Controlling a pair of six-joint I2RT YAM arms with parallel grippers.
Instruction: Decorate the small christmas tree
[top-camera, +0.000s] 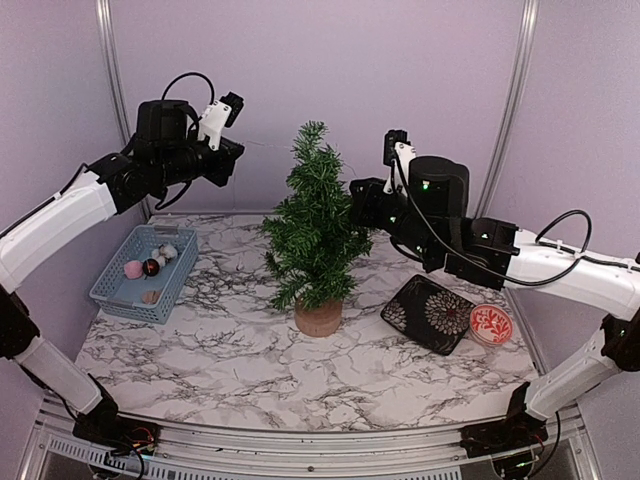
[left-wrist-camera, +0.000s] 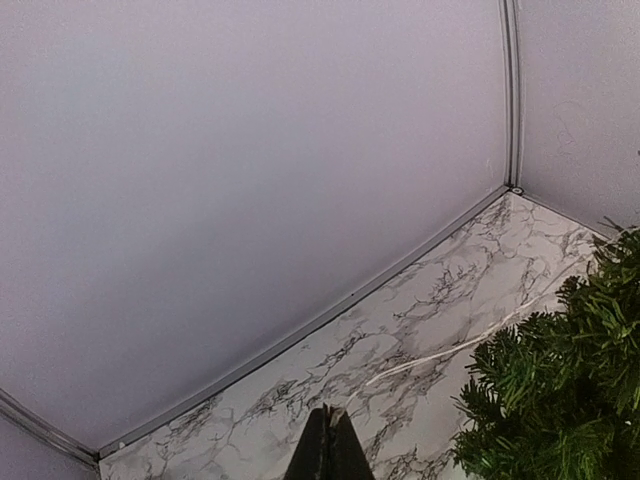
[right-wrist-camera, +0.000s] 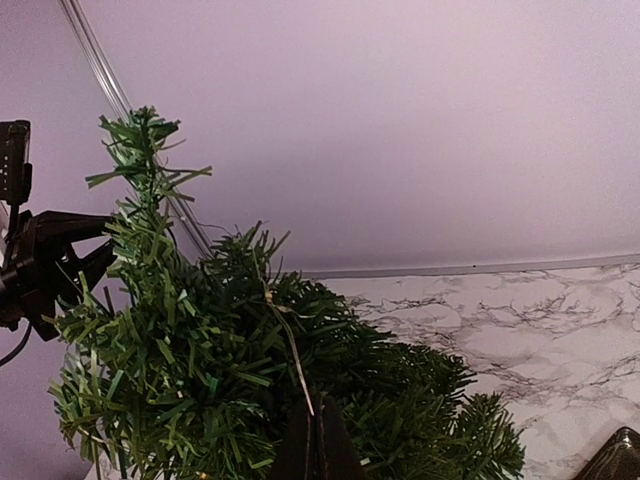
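The small christmas tree stands mid-table on its tan stump base. My left gripper is raised to the tree's upper left, apart from it. In the left wrist view it is shut on a thin pale wire that runs off toward the tree. My right gripper is against the tree's right side. In the right wrist view it is shut on the thin wire, which leads up into the branches.
A blue basket with several small ornaments sits at the left. A black patterned plate and a red round dish lie to the right of the tree. Purple walls close the back and sides.
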